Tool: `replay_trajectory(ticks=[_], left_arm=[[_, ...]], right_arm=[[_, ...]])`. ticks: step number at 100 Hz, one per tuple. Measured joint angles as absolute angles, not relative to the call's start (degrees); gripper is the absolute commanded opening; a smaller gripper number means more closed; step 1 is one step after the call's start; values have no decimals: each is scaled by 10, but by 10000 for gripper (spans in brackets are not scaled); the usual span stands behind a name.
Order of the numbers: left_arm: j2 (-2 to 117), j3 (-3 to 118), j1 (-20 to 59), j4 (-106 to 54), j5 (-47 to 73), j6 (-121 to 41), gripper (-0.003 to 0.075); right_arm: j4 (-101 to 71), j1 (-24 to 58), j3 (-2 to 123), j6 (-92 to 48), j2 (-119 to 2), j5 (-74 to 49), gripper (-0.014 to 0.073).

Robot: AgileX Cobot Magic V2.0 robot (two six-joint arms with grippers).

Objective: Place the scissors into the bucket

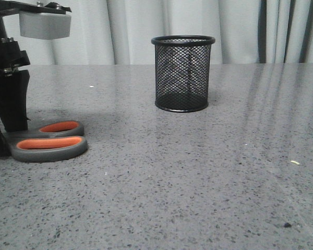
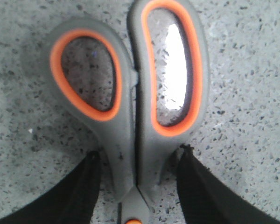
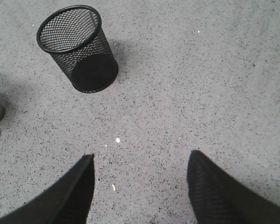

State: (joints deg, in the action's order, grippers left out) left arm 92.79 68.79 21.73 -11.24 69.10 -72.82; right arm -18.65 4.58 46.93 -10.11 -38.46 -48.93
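The grey speckled desk is taking up most of the front view, running back to a pale curtain behind its far edge. On it, the bucket is standing upright near the middle of the far edge, its mesh wall showing nothing inside it.

The left arm is standing over the desk's left edge, with the left gripper lowered to the surface there. In the left wrist view its two dark fingers are sitting on either side of the scissors, just below the two orange-lined loops. One finger is looking as if it is touching the handle and the other is lying just beside it, so the claw is narrow around the neck, but whether it is gripping firmly yet cannot be told.

The scissors are lying flat at the left edge, handles pointing toward the desk's middle, blades hidden behind the gripper. They are well apart from the bucket.

The right gripper is hovering over bare desk, jaws spread wide and holding nothing.

By this showing the task is barely begun: the grasp is being set up, while the lift, the carry toward the far edge and the drop into the bucket are all left to do.
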Motion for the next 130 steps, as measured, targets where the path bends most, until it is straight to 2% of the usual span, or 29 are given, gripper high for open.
replay_trajectory(ticks=[40, 50, 62, 82, 110, 130], left_arm=[[935, 694, 217, -121, 693, -754, 358], [935, 694, 217, -122, 693, -758, 334], [935, 694, 217, -124, 693, -760, 231], [936, 694, 217, -127, 690, -760, -22], [942, 714, 217, -127, 696, -757, -20], [923, 776, 217, -129, 696, -712, -20]], right_arm=[[-187, 46, 469, -102, -385, -489, 393], [-187, 46, 469, -102, -385, -489, 393], [-187, 46, 469, -103, -385, -489, 393], [-187, 46, 469, -103, -385, -489, 393], [-187, 46, 469, -103, -385, -489, 393], [-188, 46, 469, -103, -385, -489, 393]])
